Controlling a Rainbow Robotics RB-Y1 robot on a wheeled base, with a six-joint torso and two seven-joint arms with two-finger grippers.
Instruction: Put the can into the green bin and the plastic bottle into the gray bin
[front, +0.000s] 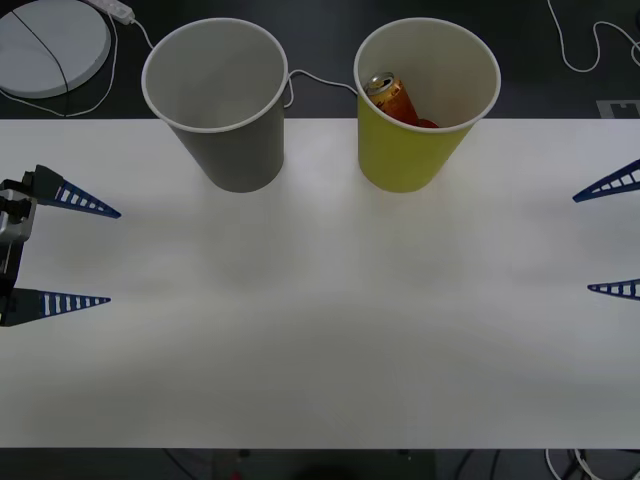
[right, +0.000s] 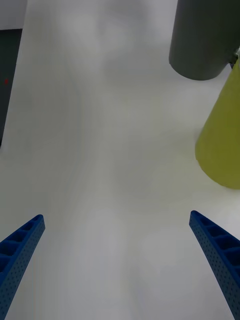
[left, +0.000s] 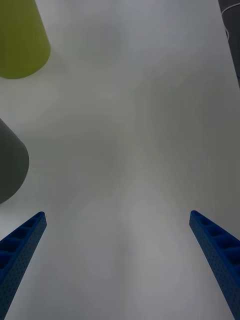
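The white table (front: 320, 330) stretches bare in front of me, with the gray bin (front: 225, 100) and the green bin (front: 425, 105) standing side by side at its far edge, close but apart. The can (front: 390, 98) already lies tilted inside the green bin, so I judge that half finished. The bottle half is what remains, yet I see no bottle on the table or in the gray bin, whose inside looks pale and unfilled.

My left gripper (front: 85, 255) waits at the table's left edge, fingers spread wide and holding nothing. My right gripper (front: 612, 235) sits at the right edge, equally wide and unloaded. Next I would need to find the bottle before reaching anywhere.

Behind the table lie a white round disc (front: 50, 45) and thin cables (front: 320, 80); nothing blocks either bin.
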